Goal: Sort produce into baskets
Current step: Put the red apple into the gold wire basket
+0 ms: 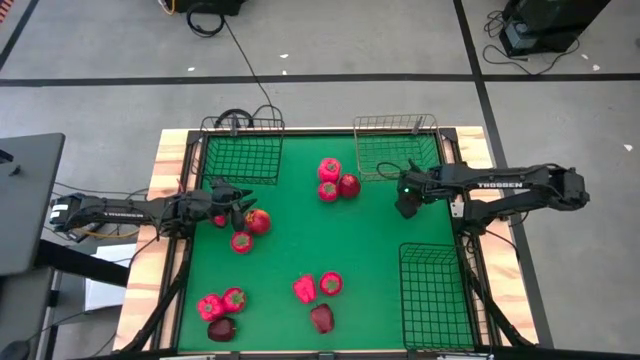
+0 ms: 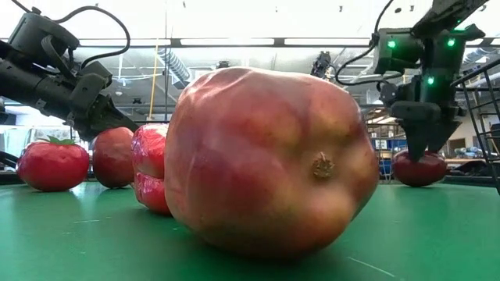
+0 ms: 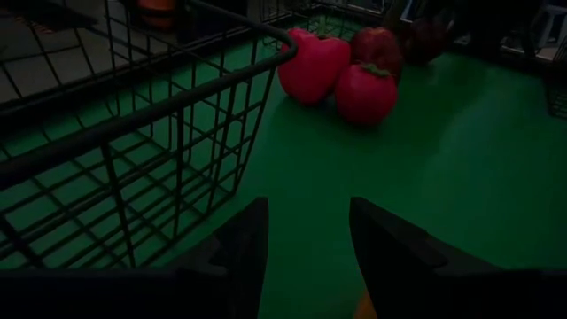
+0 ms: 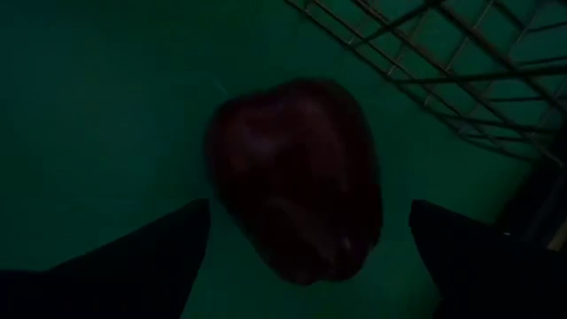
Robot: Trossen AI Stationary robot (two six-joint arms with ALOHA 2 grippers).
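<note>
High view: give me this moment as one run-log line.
left gripper open, near black basket | right gripper open above apple | baskets hold nothing

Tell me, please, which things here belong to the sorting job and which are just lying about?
Job:
pepper, apple, tomato and the other red produce
squarish black basket, gold basket, long black basket
left gripper, beside the squarish basket
right gripper, open over a dark apple

Lying about:
floor cables
black equipment
grey desk
</note>
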